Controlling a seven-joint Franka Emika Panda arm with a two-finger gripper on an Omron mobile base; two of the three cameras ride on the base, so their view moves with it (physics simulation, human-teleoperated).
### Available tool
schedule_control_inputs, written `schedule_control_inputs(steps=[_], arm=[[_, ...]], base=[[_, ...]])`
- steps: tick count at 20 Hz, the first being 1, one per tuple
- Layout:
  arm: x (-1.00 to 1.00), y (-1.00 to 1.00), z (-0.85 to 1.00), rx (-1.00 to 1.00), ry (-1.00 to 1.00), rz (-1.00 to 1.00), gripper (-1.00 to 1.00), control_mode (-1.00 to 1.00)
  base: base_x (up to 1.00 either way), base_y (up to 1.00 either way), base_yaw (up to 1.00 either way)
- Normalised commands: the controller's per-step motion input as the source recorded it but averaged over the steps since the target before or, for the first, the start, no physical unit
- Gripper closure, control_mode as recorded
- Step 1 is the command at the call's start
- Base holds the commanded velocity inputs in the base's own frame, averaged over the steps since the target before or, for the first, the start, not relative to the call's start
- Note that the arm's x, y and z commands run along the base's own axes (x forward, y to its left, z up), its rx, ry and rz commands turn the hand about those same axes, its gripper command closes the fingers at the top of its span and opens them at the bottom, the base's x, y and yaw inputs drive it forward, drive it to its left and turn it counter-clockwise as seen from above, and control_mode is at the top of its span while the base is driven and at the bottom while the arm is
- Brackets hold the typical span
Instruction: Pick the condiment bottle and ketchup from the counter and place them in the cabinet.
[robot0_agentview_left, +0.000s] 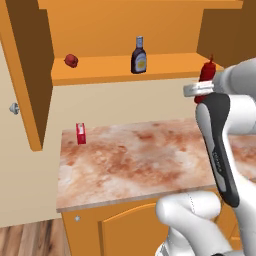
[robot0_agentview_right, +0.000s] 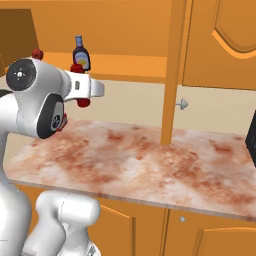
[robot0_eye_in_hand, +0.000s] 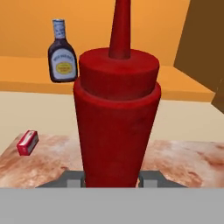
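Clearly, the gripper (robot0_eye_in_hand: 111, 178) is clenched on the ketchup (robot0_eye_in_hand: 116, 122), a smooth red cylinder with a stepped shoulder and a tapered nozzle cut off at the top edge of the hand view. It is held upright above the counter (robot0_agentview_left: 135, 155), a mottled red-brown and cream marble slab. At upper centre of the left base view the bottle (robot0_agentview_left: 139, 56), dark and round-shouldered with a yellowish label, stands on the orange wooden cabinet (robot0_agentview_left: 120, 67) shelf. A small red carton (robot0_agentview_left: 81, 133) sits at the counter's back left. The arm hides most of the ketchup in the right base view only.
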Motion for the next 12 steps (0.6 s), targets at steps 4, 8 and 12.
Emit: schedule_control_inputs(steps=[4, 8, 12], arm=[[0.28, -0.02, 0.45, 0.00, 0.00, 0.00, 1.00, -1.00], [0.23, 0.00, 0.26, 0.00, -0.05, 0.00, 1.00, -1.00], [0.34, -0.01, 0.32, 0.00, -0.05, 0.00, 1.00, -1.00]], base=[[0.00, 0.00, 0.00], [0.00, 0.00, 0.00], [0.00, 0.00, 0.00]])
